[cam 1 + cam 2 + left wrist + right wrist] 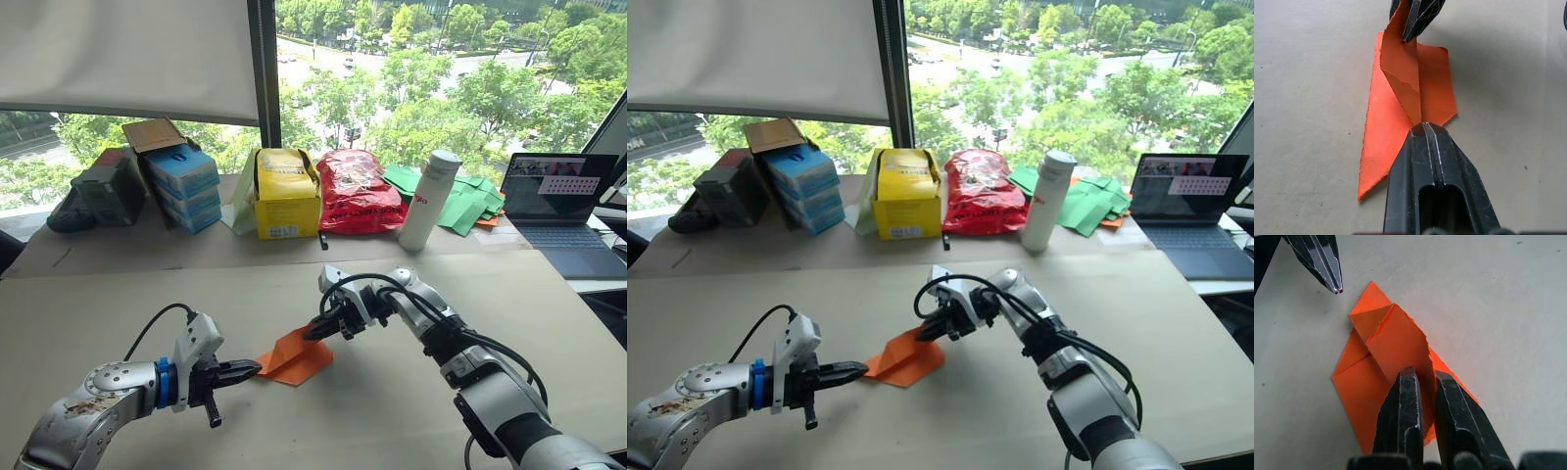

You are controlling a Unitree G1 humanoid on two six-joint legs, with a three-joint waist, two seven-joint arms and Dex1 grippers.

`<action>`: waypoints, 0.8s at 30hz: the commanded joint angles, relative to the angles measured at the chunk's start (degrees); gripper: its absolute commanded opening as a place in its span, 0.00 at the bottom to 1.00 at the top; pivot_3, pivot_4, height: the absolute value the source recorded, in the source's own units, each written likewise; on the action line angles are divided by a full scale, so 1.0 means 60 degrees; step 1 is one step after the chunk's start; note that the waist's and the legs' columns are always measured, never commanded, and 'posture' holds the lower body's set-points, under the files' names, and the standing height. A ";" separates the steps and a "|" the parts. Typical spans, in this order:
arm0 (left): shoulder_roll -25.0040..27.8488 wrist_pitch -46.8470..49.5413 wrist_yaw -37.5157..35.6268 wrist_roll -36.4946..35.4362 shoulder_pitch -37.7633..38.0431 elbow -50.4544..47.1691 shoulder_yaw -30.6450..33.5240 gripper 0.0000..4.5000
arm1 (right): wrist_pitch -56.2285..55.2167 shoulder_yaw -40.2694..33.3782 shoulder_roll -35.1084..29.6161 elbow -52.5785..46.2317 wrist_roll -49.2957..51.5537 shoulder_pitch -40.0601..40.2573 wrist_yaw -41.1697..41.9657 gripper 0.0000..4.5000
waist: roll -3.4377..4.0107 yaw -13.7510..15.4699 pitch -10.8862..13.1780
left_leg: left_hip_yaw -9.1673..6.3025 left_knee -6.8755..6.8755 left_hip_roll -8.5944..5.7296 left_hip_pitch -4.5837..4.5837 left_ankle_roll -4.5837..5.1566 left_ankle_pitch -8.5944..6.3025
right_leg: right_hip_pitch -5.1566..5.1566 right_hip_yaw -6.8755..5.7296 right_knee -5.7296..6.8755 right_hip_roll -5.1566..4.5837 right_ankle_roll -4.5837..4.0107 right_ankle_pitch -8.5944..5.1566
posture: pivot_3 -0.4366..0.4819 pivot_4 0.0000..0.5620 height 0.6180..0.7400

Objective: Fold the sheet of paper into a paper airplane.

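A: Along the far edge of the bench (118,294), what can be read?

B: Little. At about twelve o'clock a yellow box (286,193) has dark print too small to read, and the red bag (356,192) beside it has lettering along its lower edge that I cannot make out. The white bottle (429,199) at one o'clock carries a small red mark, unreadable. The laptop (561,208) at two o'clock is open with its screen lit, but nothing on it is legible.

A: Containers?

B: Blue boxes (183,186) stacked at eleven o'clock with a brown cardboard piece (153,134) on top, and a dark box (108,186) just left of them. The blue boxes are shut, so I cannot tell the contents. Green paper sheets (460,201) lie loose between the bottle and the laptop.

A: And the sheet of paper (294,358)?

B: Near the middle of the bench, at six o'clock from the yellow box. It is partly folded, with one orange flap standing up off the flat part.

A: The tools?

B: The right tool (1422,382) is clamped narrow on that raised flap, one finger either side of it. The left tool (1425,128) has its fingers pressed together with nothing between them, the tip just at the paper's near corner; I cannot tell whether it touches.
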 commanded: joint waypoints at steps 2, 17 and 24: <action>0.0012 -0.0143 -0.0071 -0.0126 -0.0193 -0.0129 0.0050 0.00 | -0.0150 -0.0132 -0.0170 -0.0743 0.0036 0.0156 0.0016 0.01 | 0.0001 0.0001 0.0000 | 0.0000 0.0000 0.0000 -0.0001 0.0000 0.0000 | -0.0004 0.0001 0.0001 -0.0001 0.0000 0.0000 | 0.48 0.27 1.00; -0.0605 0.0301 0.0600 -0.0900 -0.1929 0.1181 0.1057 0.00 | -0.4485 -0.1710 -0.0542 -0.4175 -0.1092 0.2108 -0.4203 0.01 | 0.0001 0.0042 0.0001 | -0.0002 0.0001 -0.0004 -0.0015 -0.0009 0.0005 | -0.0015 -0.0008 0.0008 0.0004 0.0001 0.0001 | 0.48 0.27 1.00; -0.0421 0.0440 0.0504 -0.0950 -0.2232 0.1513 0.1174 0.00 | -0.7593 -0.0789 -0.0813 -0.5813 -0.3813 0.4050 -0.6658 0.01 | -0.0002 0.0016 0.0002 | 0.0020 0.0005 -0.0005 -0.0006 -0.0026 0.0018 | -0.0012 -0.0034 0.0008 0.0073 0.0003 0.0000 | 0.48 0.27 1.00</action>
